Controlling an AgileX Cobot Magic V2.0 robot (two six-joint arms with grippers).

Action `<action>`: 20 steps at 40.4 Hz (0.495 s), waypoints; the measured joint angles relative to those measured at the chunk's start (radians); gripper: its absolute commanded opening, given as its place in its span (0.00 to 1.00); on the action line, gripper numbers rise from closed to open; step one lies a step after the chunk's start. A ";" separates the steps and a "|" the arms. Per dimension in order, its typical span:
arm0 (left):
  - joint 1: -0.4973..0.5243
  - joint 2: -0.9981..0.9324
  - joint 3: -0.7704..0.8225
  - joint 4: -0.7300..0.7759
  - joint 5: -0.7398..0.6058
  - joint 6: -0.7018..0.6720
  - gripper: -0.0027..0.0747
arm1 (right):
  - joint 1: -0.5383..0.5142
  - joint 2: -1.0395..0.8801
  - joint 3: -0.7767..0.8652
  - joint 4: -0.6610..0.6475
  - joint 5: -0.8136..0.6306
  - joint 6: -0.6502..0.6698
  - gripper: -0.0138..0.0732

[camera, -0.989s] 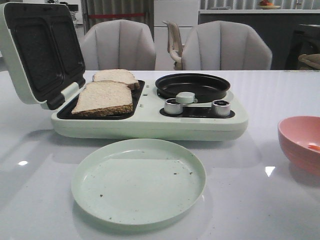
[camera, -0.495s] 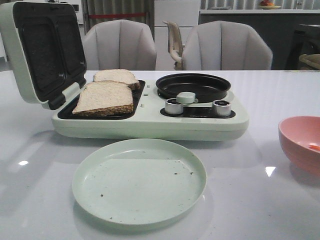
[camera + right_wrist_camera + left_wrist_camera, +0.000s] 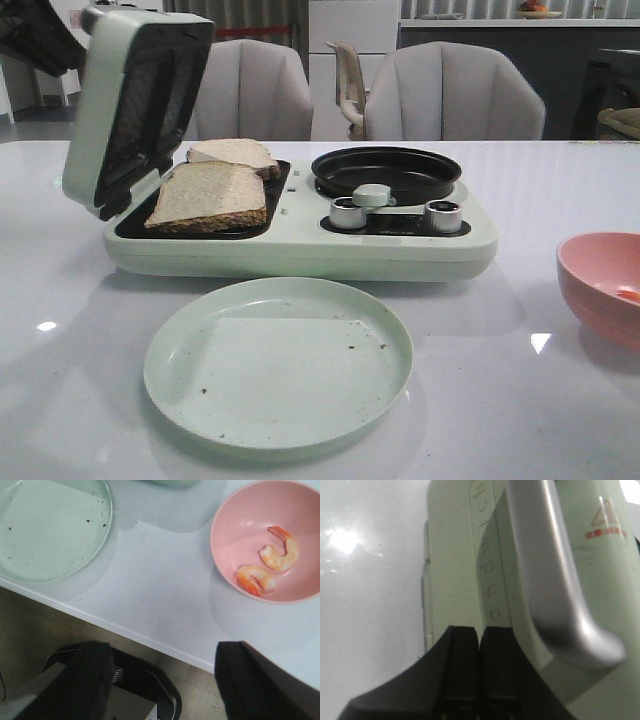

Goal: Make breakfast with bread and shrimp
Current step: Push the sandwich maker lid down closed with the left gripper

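Observation:
Two slices of bread [image 3: 208,195] [image 3: 232,152] lie side by side on the left plate of the pale green sandwich maker [image 3: 300,245]. Its lid [image 3: 130,100] stands tilted over them. My left gripper [image 3: 480,630] is nearly shut, its tips against the lid's outer shell [image 3: 455,555] beside the silver handle [image 3: 555,580]. Two shrimp [image 3: 280,552] [image 3: 255,579] lie in the pink bowl [image 3: 235,510]. My right gripper [image 3: 162,647] hangs open over the table's front edge, apart from the bowl.
An empty green plate [image 3: 278,365] sits in front of the sandwich maker. A round black pan [image 3: 385,172] and two silver knobs [image 3: 347,212] occupy its right half. The pink bowl [image 3: 605,285] is at the table's right edge. Grey chairs [image 3: 450,95] stand behind.
The lid has swung from leaning back wide open to nearly upright over the bread. My dark left arm has come into the front view's top left corner behind it.

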 measured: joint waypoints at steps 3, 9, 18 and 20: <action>-0.030 -0.024 0.016 0.012 0.004 0.014 0.16 | 0.000 0.000 0.000 0.000 0.000 0.000 0.78; -0.101 -0.099 0.081 0.064 -0.005 0.022 0.16 | 0.000 0.000 0.000 0.000 0.000 0.000 0.78; -0.247 -0.260 0.217 0.199 -0.037 0.025 0.16 | 0.000 0.000 0.000 0.000 0.000 0.000 0.78; -0.286 -0.299 0.247 0.236 -0.036 0.025 0.17 | 0.000 0.000 0.000 0.000 0.000 0.000 0.78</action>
